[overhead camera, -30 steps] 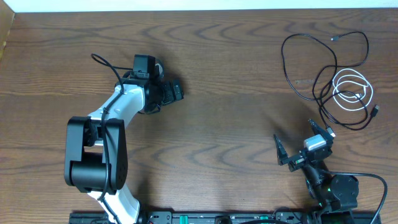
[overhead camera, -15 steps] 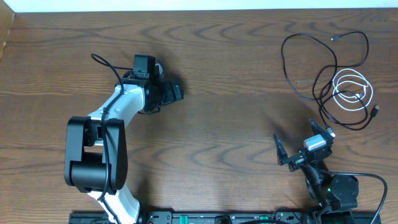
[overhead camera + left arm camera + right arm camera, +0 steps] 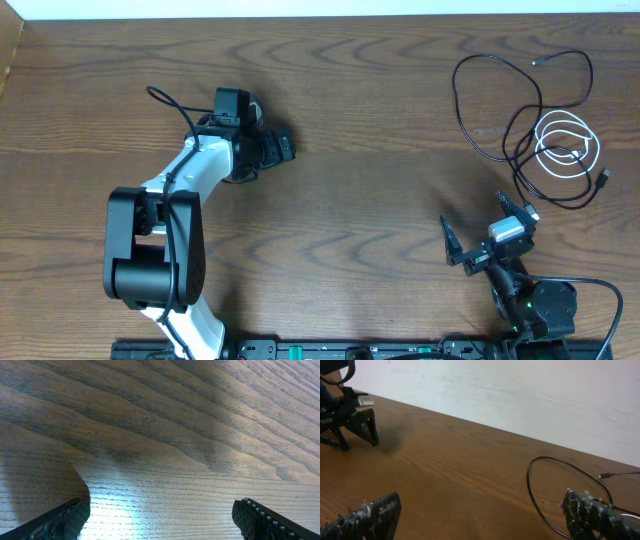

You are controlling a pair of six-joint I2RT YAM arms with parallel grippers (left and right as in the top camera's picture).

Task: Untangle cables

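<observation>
The cables lie at the table's far right in the overhead view. A long black cable (image 3: pixel 457 100) runs in wide loops, and a shorter white cable (image 3: pixel 562 151) lies coiled over its lower loops. My right gripper (image 3: pixel 480 226) stands open just below and left of them, apart from both. In the right wrist view its jaws (image 3: pixel 480 517) are spread over bare wood, with a loop of the black cable (image 3: pixel 528 477) close to the right finger. My left gripper (image 3: pixel 277 146) is far off at mid-left, open (image 3: pixel 162 522) over bare wood with nothing between its fingers.
The wooden table (image 3: pixel 380 200) ends at a pale wall (image 3: pixel 520 395) along its far edge. The left arm's white and black body (image 3: pixel 160 240) stands at the lower left. The right arm's base (image 3: pixel 545 310) sits at the lower right, with its own thick black wire.
</observation>
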